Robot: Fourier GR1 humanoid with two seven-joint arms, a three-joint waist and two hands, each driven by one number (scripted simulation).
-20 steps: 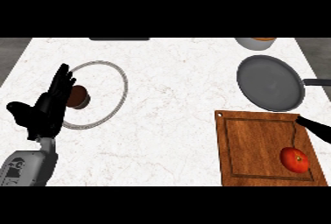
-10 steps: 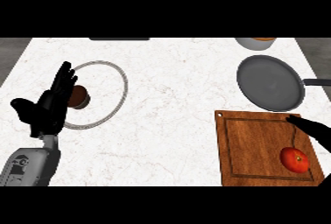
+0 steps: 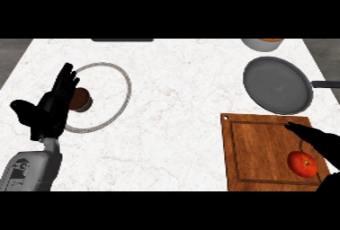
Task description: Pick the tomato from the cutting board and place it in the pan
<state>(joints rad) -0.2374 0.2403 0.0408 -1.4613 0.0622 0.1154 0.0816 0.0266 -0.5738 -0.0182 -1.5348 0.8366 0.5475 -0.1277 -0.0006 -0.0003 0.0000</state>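
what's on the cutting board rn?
On the cutting board: one tomato near its right edge. The right hand hangs over that side and covers the board's right margin.

Nothing readable anywhere, tbh. Closest to a label: a small dark mark on the grey left forearm point(image 3: 21, 170), way too smudgy to make out as letters or numbers.
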